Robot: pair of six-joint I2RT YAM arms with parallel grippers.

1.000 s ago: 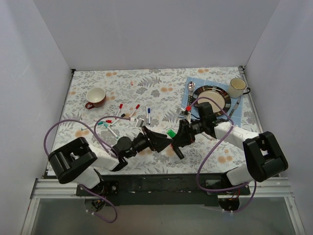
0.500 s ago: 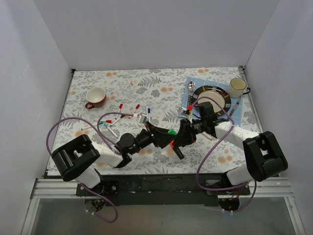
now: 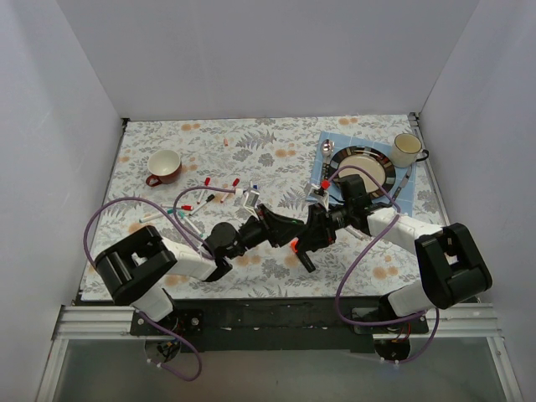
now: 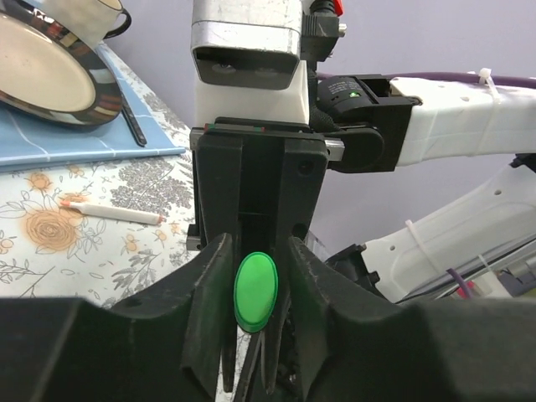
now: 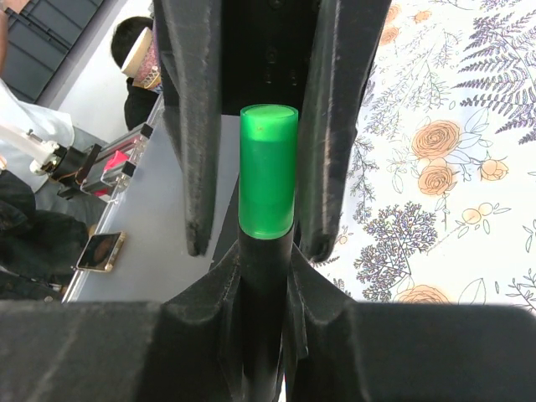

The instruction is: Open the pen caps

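A thick black-barrelled pen (image 5: 266, 327) with a green cap (image 5: 268, 172) is held level above the table, and my right gripper (image 5: 265, 276) is shut on its barrel. My left gripper (image 4: 256, 260) faces it head-on. Its two fingers (image 4: 213, 285) are closed against the sides of the green cap (image 4: 255, 291). From above, the left gripper (image 3: 283, 226) and right gripper (image 3: 303, 237) meet tip to tip at the table's middle, hiding the cap. Several white-barrelled pens (image 3: 209, 197) with coloured caps lie behind the left arm.
A red mug (image 3: 164, 166) stands at the back left. A dark-rimmed plate (image 3: 363, 166), a spoon (image 3: 327, 149) and a cream cup (image 3: 407, 149) sit on or by a blue mat (image 3: 343, 141) at the back right. Another white pen (image 4: 109, 211) lies near the mat.
My left gripper moved right, up to the right gripper, and its wide-open fingers closed round the green cap. The right arm kept the pen still.
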